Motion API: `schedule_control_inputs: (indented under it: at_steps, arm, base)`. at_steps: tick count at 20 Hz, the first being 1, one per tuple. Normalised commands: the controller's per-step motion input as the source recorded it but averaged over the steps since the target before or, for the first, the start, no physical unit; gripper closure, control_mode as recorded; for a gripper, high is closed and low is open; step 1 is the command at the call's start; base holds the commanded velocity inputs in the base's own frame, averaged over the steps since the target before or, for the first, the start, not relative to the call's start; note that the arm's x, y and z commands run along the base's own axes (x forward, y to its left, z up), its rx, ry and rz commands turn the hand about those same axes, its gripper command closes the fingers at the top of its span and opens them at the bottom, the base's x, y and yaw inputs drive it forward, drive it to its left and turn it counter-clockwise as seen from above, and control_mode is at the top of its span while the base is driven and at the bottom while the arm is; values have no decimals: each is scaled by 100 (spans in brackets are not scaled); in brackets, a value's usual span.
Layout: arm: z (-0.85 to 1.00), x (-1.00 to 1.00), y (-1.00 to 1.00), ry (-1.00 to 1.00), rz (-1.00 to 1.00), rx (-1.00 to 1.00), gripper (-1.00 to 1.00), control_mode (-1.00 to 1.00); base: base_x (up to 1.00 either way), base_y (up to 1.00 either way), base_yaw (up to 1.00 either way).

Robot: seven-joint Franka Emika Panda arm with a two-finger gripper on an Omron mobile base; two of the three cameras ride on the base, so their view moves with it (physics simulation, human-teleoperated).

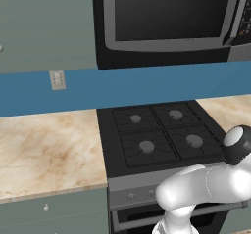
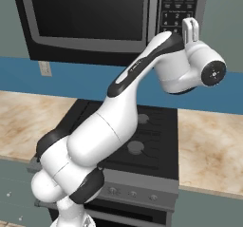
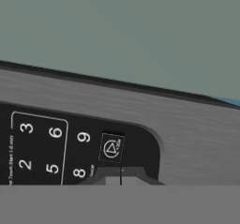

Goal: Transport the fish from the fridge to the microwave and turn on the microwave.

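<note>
The black microwave [image 1: 166, 17] hangs above the stove with its grey-framed door closed. Its keypad strip [image 2: 176, 5] is on the right side. My gripper [image 2: 189, 22] is raised to that keypad, fingers pointing at the buttons. In the hand view the gripper [image 3: 121, 175] is shut, with its tips together just below a small triangle-marked button [image 3: 111, 148] to the right of the number keys [image 3: 41, 148]. Nothing is held between the fingers. The fish is hidden and the fridge is out of view.
A black gas stove [image 1: 157, 135] with several burners sits under the microwave. Marble counters [image 1: 49, 150] flank it on both sides. A wall outlet [image 1: 57, 80] is on the blue backsplash. My arm's elbow [image 1: 238, 145] hangs over the stove's right front.
</note>
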Motion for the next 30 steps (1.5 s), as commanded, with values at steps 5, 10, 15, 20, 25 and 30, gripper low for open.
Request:
schedule_control_inputs:
  at_steps: [5,10,15,20,25,30]
  arm:
    - [0,13,-6,0,0,1,100,-100]
    - [0,8,-9,0,0,2,100,-100]
    - [0,5,-1,0,0,1,100,-100]
    - [0,10,0,0,0,1,100,-100]
    - [0,14,0,0,0,2,100,-100]
    - [0,17,0,0,0,3,100,-100]
  base:
    - [0,0,0]
    - [0,0,0]
    - [0,0,0]
    - [0,0,0]
    - [0,0,0]
    - [0,0,0]
